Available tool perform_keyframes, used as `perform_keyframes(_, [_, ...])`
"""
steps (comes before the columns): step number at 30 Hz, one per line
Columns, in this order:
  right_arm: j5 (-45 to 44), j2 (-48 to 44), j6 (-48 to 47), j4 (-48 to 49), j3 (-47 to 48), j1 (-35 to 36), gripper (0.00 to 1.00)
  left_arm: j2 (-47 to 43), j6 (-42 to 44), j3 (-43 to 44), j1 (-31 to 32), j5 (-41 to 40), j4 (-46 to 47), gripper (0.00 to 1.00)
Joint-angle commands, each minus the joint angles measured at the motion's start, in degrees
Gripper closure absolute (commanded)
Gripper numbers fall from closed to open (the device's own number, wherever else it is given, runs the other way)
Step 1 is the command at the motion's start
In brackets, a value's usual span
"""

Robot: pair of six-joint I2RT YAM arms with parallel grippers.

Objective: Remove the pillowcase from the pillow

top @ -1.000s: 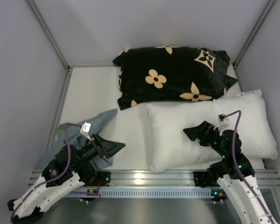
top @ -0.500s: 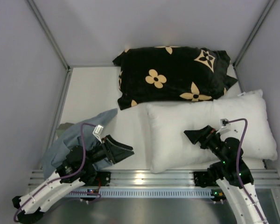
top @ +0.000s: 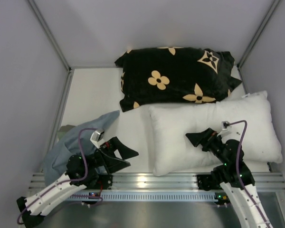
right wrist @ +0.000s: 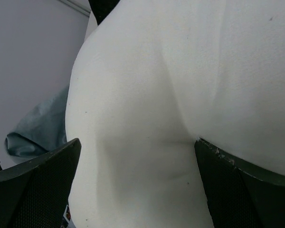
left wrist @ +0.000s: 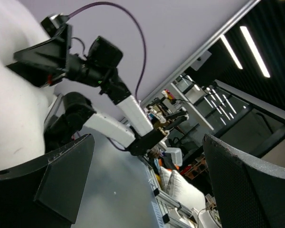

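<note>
The grey-blue pillowcase (top: 69, 142) lies crumpled at the front left of the table, off the pillow. It also shows at the left edge of the right wrist view (right wrist: 38, 126). The bare white pillow (top: 213, 126) lies at the front right and fills the right wrist view (right wrist: 180, 85). My left gripper (top: 127, 154) is open and empty, held between pillowcase and pillow and pointing right. In the left wrist view (left wrist: 147, 190) it faces the right arm and the pillow's edge (left wrist: 9, 109). My right gripper (top: 194, 138) is open and empty, just over the pillow's front left part, as its wrist view (right wrist: 137, 190) shows.
A black pillow with tan flower shapes (top: 175, 78) lies at the back, touching the white pillow's far edge. Grey walls close the table on the left, back and right. A metal rail (top: 147, 183) runs along the near edge.
My left gripper has swung right and risen slightly, its jaws still open and now turned toward the pillow. The right gripper shifted slightly over the pillow. The pillowcase stays put.
</note>
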State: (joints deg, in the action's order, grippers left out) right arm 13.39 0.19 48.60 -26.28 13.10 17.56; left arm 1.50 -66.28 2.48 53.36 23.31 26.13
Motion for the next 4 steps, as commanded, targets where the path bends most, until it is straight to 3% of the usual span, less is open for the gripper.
perform_keyframes(1, [1.2, -7.0, -0.7, -11.7, -4.0, 0.7, 0.01, -0.4, -2.2, -7.2, 0.2, 3.0, 14.6, 0.01])
perform_keyframes(4, [1.4, -7.0, -1.6, -11.8, -3.9, 0.7, 0.01, -0.3, -3.3, -9.2, 0.2, 4.1, 19.2, 0.01])
